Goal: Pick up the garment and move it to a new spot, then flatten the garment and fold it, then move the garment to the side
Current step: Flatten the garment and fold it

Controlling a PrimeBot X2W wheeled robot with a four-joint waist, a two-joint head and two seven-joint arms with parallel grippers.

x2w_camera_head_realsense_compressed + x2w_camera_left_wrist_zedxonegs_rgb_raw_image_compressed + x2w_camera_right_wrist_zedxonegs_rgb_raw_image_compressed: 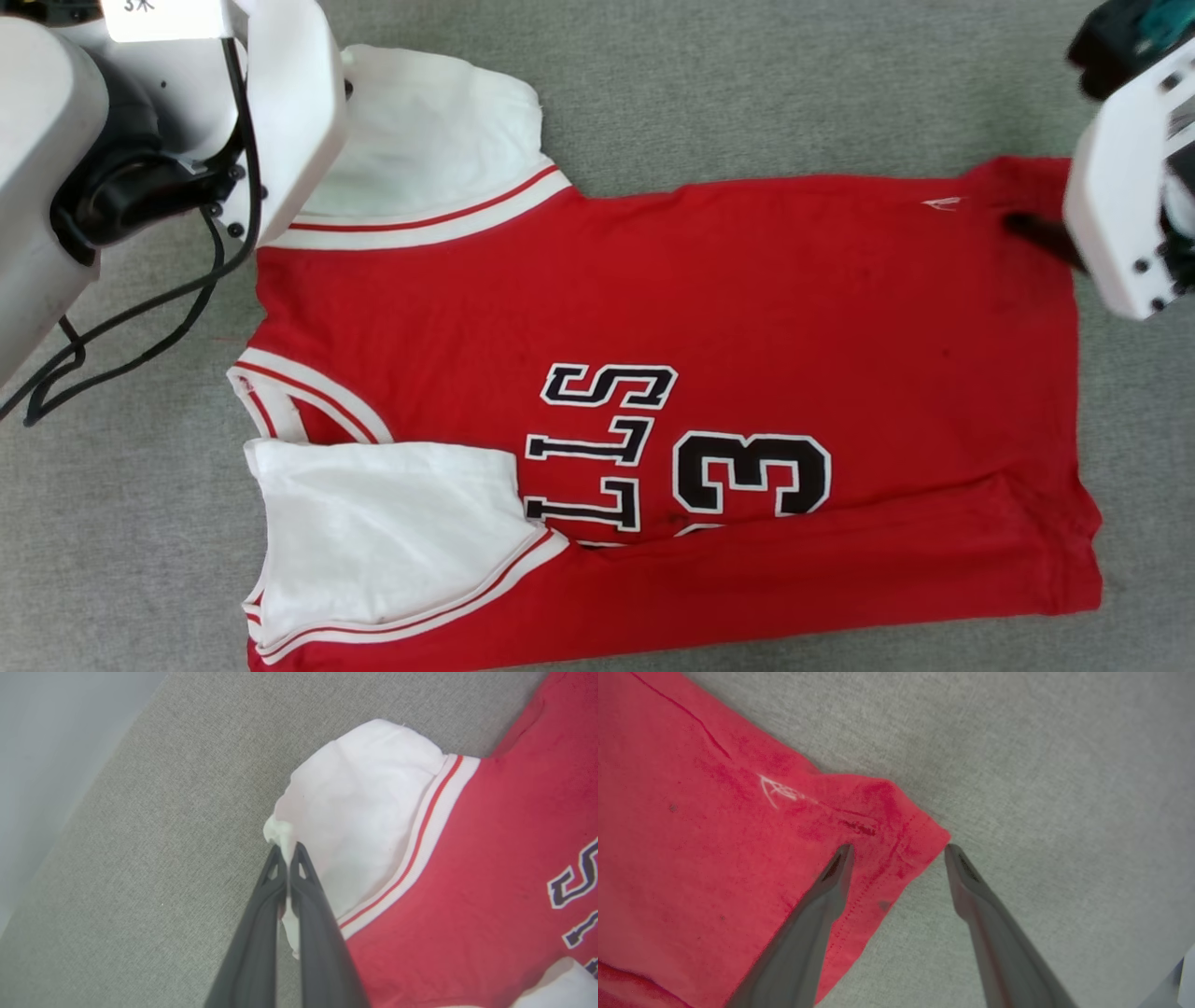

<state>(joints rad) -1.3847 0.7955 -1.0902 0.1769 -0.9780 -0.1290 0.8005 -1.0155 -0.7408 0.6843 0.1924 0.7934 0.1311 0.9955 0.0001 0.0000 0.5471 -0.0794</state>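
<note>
The garment point(747, 280) is red, sleeves white, trim red-and-white striped, lettering black outlined white; the surface point(747, 84) beneath it grey.

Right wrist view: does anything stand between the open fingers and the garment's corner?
Nothing visible does. The right gripper straddles the hem corner of the garment: one finger over red fabric, the other over the grey surface.

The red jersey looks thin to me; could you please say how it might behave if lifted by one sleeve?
Probably floppy: the white sleeve bunches into a tuft where the left claw pinches it, so the red jersey would likely sag and trail. Probably light: the fabric lies thin and creased. On the grey woven surface it may drag rather than slide.
</note>
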